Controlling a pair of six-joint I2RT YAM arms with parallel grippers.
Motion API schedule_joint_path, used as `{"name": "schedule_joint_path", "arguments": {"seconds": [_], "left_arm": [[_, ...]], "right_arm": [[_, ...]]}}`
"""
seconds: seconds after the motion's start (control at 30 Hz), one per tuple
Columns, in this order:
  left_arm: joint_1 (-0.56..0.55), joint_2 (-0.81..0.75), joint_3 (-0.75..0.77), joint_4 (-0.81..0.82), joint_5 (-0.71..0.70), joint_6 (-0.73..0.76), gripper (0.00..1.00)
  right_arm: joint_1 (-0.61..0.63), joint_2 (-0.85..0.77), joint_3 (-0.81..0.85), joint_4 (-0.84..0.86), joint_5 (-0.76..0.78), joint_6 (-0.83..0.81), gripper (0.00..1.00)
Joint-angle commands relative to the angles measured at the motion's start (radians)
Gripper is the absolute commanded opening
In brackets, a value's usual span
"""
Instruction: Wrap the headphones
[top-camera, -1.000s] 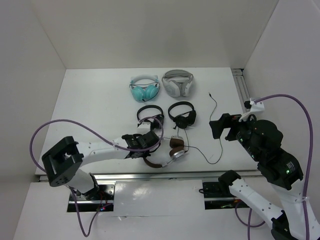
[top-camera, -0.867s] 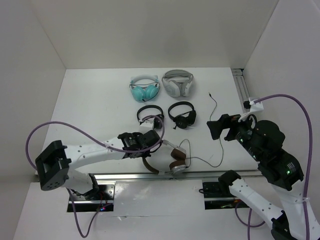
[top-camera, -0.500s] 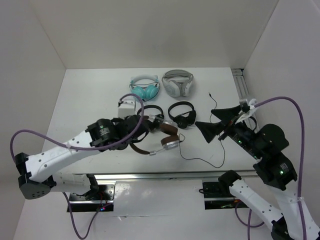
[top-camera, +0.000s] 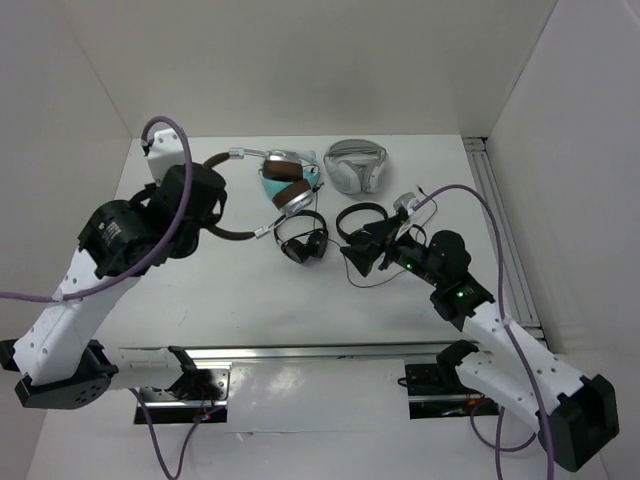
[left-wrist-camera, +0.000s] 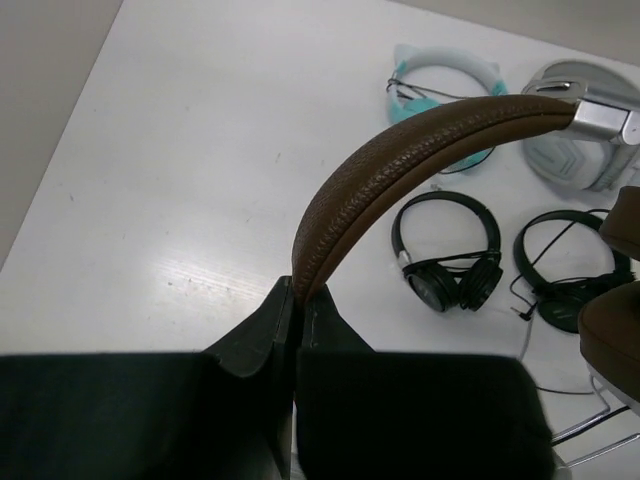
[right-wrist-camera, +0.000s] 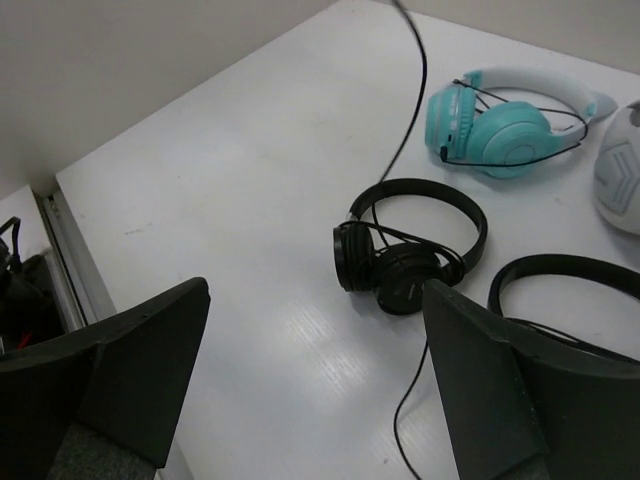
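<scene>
Two brown ear pads on silver metal cups mark the on-ear headphones (top-camera: 292, 197), which are held up clear of the white desk (top-camera: 250, 300). In the top view they sit toward 11 o'clock, with the cups hanging in front of the teal headphones (left-wrist-camera: 440, 80). The left tool (left-wrist-camera: 296, 296) is pinched tight on the middle of the brown leather headband (left-wrist-camera: 400, 150), with only the band between its fingers.

A thin black cable (right-wrist-camera: 418, 90) drops through the right wrist view from 12 o'clock; where it joins the cups cannot be made out. At 6 o'clock of the hanging cups lies a small all-black pair (top-camera: 303, 240), with a second all-black pair (top-camera: 362, 222) at its 3 o'clock. The white-grey over-ear headphones (top-camera: 355, 165) lie at 3 o'clock of the teal ones.

The right tool (right-wrist-camera: 315, 290) hovers high at 6 o'clock of that second pair, its fingers spread wide with nothing gripped between them.
</scene>
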Motion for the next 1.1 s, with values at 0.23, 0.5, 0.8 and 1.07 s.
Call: {"name": "schedule_joint_path", "arguments": {"seconds": [0.23,0.5,0.8,1.07], "left_arm": [[0.127,-0.031,0.125,0.162,0.224,0.203,0.00],[0.149,-0.060,0.125,0.172,0.318,0.212,0.00],[0.158,-0.093,0.072,0.190,0.368,0.212,0.00],[0.158,-0.112,0.031,0.199,0.359,0.212,0.00]], "right_arm": [[0.124,0.257,-0.086,0.580,0.086,-0.024,0.89],[0.124,0.467,-0.086,0.795,0.145,-0.010,0.85],[0.133,0.659,-0.031,0.933,0.172,0.047,0.73],[0.133,0.762,-0.019,1.042,0.181,0.094,0.54]]}}
